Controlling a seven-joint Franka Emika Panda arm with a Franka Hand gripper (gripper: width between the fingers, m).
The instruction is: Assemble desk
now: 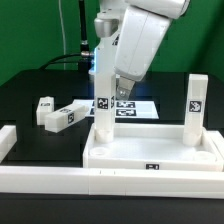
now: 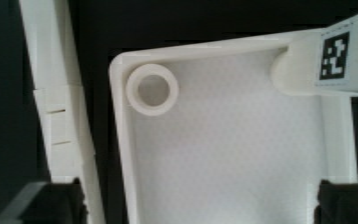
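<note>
White plastic forms the tabletop (image 1: 150,152), a tray lying flat on the black table (image 1: 30,90) with its raised rims facing up. Its long axis runs across the exterior view from left to right, just behind the front rail (image 1: 60,182). 2 legs stand upright in it with their long axes vertical. The left post (image 1: 101,115) is at the tray's end on the exterior view's left and the right post (image 1: 195,108) is at the opposite end, each showing a black-and-white marker to the camera. 2 more legs lie flat on the table, well apart from the tray on the exterior view's left. These are the far loose leg (image 1: 44,107) and the near loose leg (image 1: 62,117), close together, the near one lying diagonally to the tray's length. The marker board (image 1: 135,108) lies behind the tray, partly hidden by the left post. The gripper (image 1: 118,92) hangs just beside the upper half of the left post, and whether it touches cannot be told. In the wrist view the gripper (image 2: 202,205) has its dark fingers (image 2: 51,205) spread wide with nothing between them. It looks down on the tabletop (image 2: 211,150), where a round socket (image 2: 153,88) sits empty in 1 corner and a marked leg (image 2: 330,60) stands at the tray's edge.
</note>
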